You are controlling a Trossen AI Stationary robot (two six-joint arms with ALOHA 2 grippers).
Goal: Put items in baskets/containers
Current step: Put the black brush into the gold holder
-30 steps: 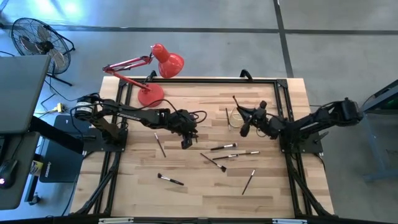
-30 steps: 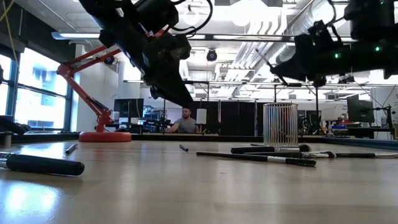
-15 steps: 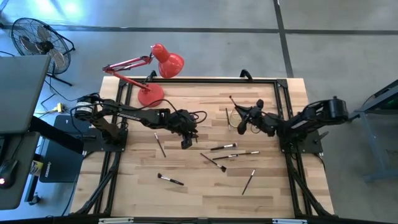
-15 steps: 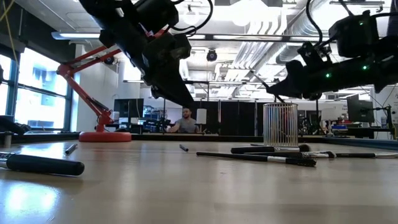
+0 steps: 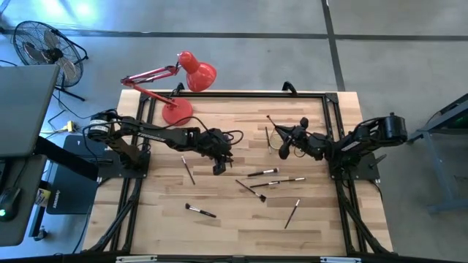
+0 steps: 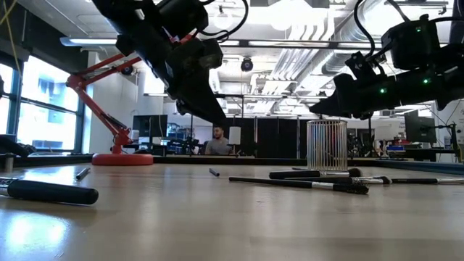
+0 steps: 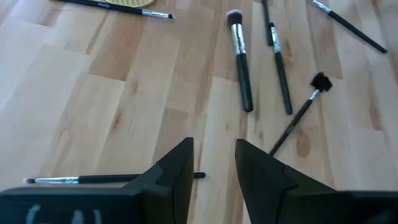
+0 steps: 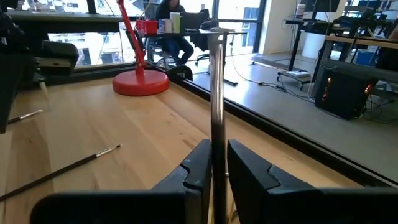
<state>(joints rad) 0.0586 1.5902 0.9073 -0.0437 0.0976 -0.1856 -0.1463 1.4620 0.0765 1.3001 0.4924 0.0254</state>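
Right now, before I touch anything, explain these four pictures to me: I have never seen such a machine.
Two dark robot arms work at a wooden table. One picture looks straight down, one looks level across the tabletop, and two come from cameras on the arms' wrists. Thin makeup brushes lie scattered on the wood; a wire cup and a red lamp stand on it. The right gripper holds one brush nearly level above the cup. The left gripper hangs open and empty above the table's middle.
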